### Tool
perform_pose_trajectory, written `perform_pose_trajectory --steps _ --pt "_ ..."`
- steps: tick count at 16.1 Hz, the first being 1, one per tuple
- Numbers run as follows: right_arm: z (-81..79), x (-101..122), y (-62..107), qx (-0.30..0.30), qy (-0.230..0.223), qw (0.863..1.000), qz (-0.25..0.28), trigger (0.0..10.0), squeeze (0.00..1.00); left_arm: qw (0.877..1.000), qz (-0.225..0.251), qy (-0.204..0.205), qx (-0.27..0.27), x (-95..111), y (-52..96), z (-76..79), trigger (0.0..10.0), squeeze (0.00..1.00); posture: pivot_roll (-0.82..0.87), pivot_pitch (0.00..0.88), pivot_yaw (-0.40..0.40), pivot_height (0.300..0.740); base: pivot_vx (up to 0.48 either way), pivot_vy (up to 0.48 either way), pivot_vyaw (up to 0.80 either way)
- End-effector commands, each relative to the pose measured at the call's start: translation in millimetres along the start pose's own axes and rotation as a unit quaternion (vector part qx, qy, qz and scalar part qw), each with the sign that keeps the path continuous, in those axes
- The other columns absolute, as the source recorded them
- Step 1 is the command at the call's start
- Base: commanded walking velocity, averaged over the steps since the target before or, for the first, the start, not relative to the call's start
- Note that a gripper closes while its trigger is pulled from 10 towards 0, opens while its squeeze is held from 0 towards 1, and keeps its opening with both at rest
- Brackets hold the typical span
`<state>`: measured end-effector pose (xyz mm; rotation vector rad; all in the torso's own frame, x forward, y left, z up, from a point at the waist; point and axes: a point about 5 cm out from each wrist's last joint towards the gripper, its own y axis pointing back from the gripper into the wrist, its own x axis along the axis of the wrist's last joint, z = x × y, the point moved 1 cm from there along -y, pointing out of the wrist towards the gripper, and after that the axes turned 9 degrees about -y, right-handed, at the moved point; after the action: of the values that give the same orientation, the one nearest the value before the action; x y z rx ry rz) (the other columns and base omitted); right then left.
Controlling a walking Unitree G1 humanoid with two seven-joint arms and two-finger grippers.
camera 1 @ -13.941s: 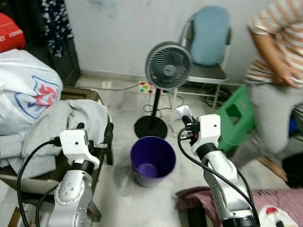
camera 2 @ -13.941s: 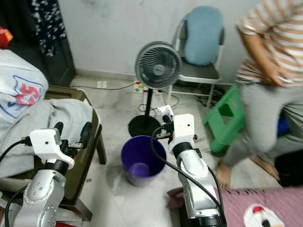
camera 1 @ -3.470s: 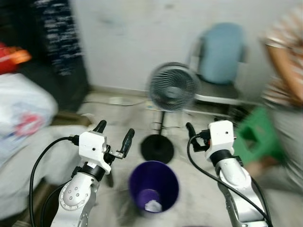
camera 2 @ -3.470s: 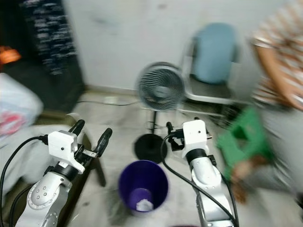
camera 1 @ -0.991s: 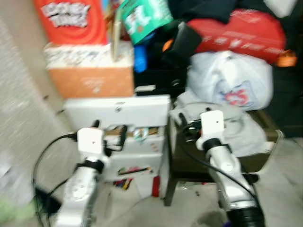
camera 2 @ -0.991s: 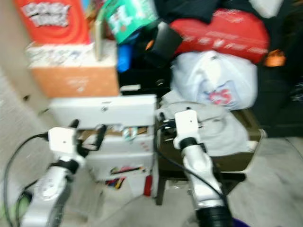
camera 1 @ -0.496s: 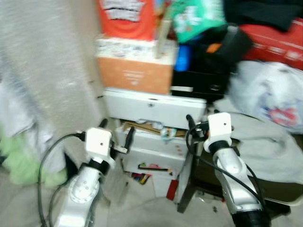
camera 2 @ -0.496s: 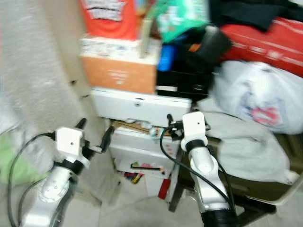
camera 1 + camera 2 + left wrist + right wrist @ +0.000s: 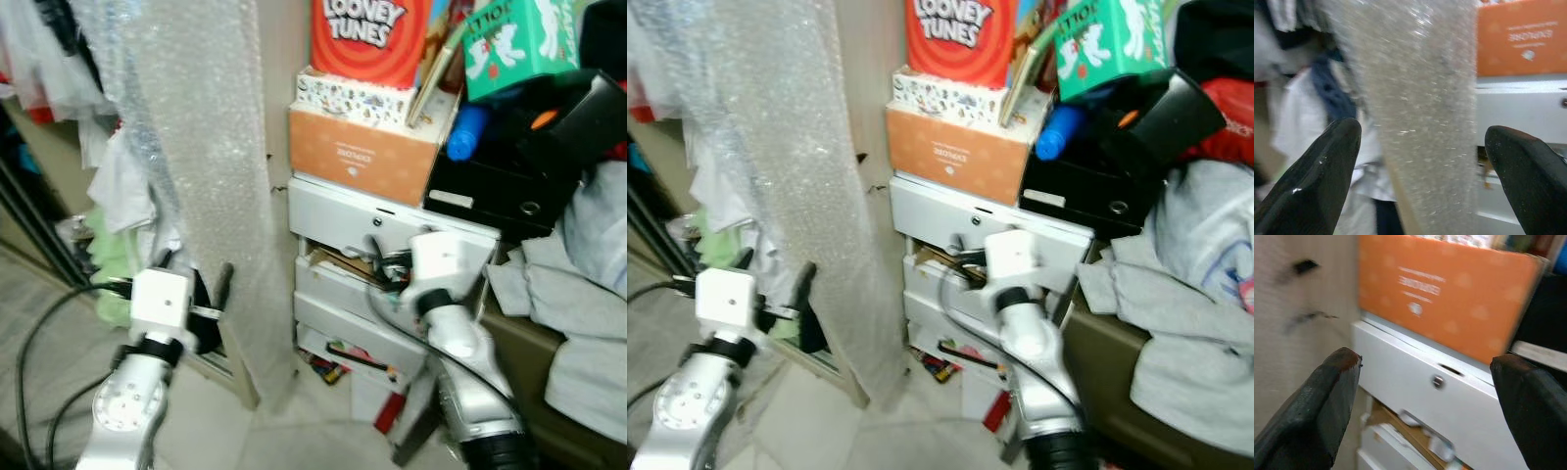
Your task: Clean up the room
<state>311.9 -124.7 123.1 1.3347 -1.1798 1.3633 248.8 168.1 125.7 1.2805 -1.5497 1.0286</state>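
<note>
White plastic drawer unit [image 9: 392,257] stands at the centre of the head views, its middle drawer gaping with papers and oddments spilling out, and small items, among them what look like pens and a red object, lie on the floor at about 6 o'clock from it [image 9: 338,370]. On top sit an orange cardboard box [image 9: 364,155], a red Looney Tunes box [image 9: 370,39] and a green carton [image 9: 516,41] at 1 o'clock; a black case [image 9: 509,176] rests at 3 o'clock from the orange box. Grey garments [image 9: 578,304] are heaped over a dark chair or stool at 4 o'clock. A sheet of bubble wrap [image 9: 201,147] hangs at 10 o'clock, with loose clothing and bags [image 9: 108,196] beyond it at 9 o'clock. Left gripper [image 9: 1415,161] is raised toward the bubble wrap, fingers spread and holding nothing. Right gripper [image 9: 1425,396] faces the top drawer front and the orange box, fingers likewise spread and empty. Assessment: nothing is in hand and no item is being moved; the clutter in this corner appears wholly untidied, so the stretch of the job visible here remains to be done, beginning with choosing an item to collect.
</note>
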Motion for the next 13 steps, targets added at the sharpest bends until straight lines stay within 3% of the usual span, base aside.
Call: perform_pose_trajectory --steps 1,9,13 --pt "9.0 3 1.6 -0.013 0.006 1.000 0.003 10.0 0.00 1.000 0.001 0.006 -0.002 3 0.2 4.3 10.0 0.00 -0.05 0.000 -0.027 0.740 0.000 0.000 0.69" --pt "9.8 4 5.1 -0.012 0.015 1.000 -0.004 10.0 0.00 0.999 0.000 0.026 -0.023 6 4.6 16.6 10.0 0.00 -0.05 0.000 -0.037 0.740 0.000 0.000 0.78" --pt "18.7 4 27.2 -0.023 0.008 0.999 -0.024 10.0 0.00 0.999 -0.017 0.024 -0.022 4 21.5 16.8 10.0 0.00 -0.05 0.000 -0.040 0.740 0.000 0.000 0.79"
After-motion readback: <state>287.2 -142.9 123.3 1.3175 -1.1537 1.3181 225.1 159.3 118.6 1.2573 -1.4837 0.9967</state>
